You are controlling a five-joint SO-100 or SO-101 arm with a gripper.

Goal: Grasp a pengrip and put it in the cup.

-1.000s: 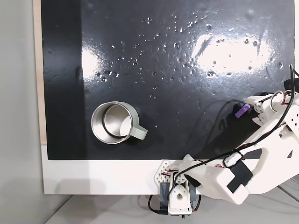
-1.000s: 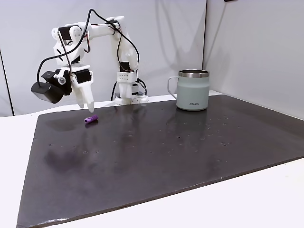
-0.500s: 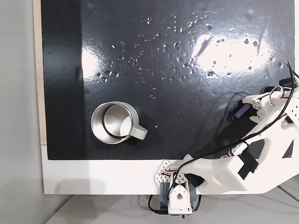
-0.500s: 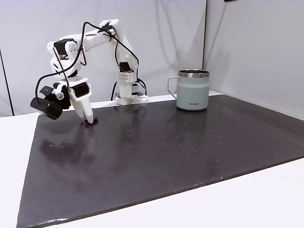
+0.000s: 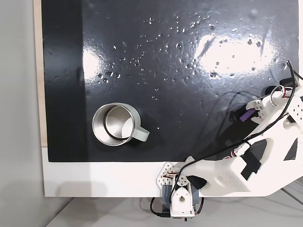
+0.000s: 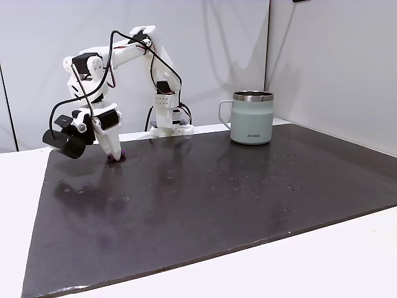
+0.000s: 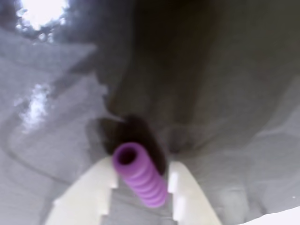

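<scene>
**Claw down around the pengrip at the mat's edge**

In a fixed view from above, we see the pengrip lying on the black mat near its right edge, at the tip of the white gripper. The cup stands well apart, toward the lower left of the mat, upright, its steel inside showing and its stubby handle pointing right. The arm's base sits on the white table below the mat.

In a fixed view from the side, the gripper reaches down to the mat at the far left, and a bit of purple, the pengrip, peeks out at the fingertip. The cup stands far to the right, near the back edge.

In the wrist view, the pengrip lies between the two pale fingers of the gripper, its open end facing us. The fingers stand narrowly apart on either side of it; the picture is blurred, so we cannot tell whether they already press on it.
</scene>
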